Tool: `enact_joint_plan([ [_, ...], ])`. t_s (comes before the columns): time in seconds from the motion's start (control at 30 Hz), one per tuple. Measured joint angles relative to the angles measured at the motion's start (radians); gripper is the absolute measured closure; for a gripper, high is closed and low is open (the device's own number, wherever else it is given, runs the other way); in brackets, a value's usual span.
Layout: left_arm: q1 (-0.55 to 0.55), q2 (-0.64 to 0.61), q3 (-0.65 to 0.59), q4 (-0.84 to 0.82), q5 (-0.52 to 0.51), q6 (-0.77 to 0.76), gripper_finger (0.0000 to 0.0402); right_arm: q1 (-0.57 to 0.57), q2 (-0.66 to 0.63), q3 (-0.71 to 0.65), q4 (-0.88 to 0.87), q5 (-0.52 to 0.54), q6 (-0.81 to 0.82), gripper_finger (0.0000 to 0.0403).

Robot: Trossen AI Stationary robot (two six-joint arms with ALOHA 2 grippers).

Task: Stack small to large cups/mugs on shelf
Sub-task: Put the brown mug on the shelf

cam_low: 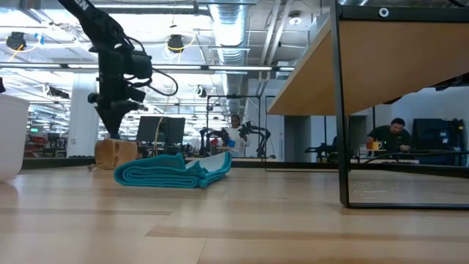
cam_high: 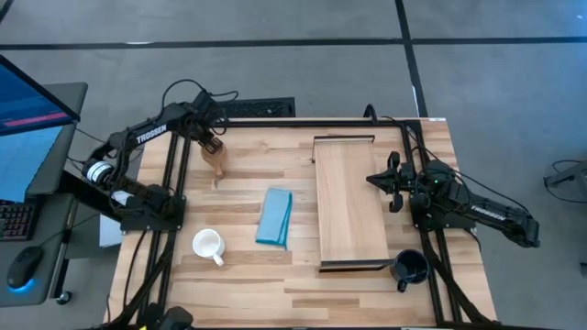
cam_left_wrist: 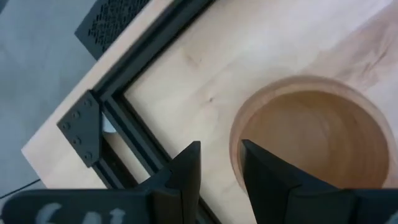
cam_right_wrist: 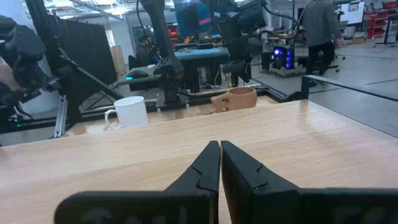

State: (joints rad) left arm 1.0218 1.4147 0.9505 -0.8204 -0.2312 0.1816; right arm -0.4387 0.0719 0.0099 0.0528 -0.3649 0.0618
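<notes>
Right now the left gripper hangs directly over the small wooden cup, which stands upright at the far left part of the slatted tabletop, close to the table's black frame. From the left wrist view the cup's open mouth sits just off to one side of the fingers, so one finger looks lined up inside the rim and the other outside it; the wall of the cup would pass between them. The jaws stand a little apart with nothing between them yet. In the low view the gripper's tip hovers just above the cup, and I cannot tell whether it touches the rim.

The shelf lies well to the right, its long axis running from the far edge toward the near edge, with nothing on it. The left arm is plainly the nearer one for this cup. I'd judge the coming move to be a short drop and a pinch on the cup's wall.

The right gripper waits at the shelf's right edge, its fingers pressed together over the board and holding nothing. The white mug stands near the front left, the dark navy mug just off the shelf's near right corner, and a blue folded cloth lies between the cup and the shelf.
</notes>
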Motion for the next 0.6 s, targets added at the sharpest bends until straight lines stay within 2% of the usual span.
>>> enact_joint_plan([
  [0.33,0.0,0.162,-0.008,0.022,-0.008,0.013,0.0297,0.0,0.0,0.0,0.0,0.0,-0.001,0.0365],
  [0.6,-0.031,0.269,0.048,0.015,-0.015,0.062,0.0301,0.0,0.0,0.0,0.0,0.0,-0.001,0.0365],
])
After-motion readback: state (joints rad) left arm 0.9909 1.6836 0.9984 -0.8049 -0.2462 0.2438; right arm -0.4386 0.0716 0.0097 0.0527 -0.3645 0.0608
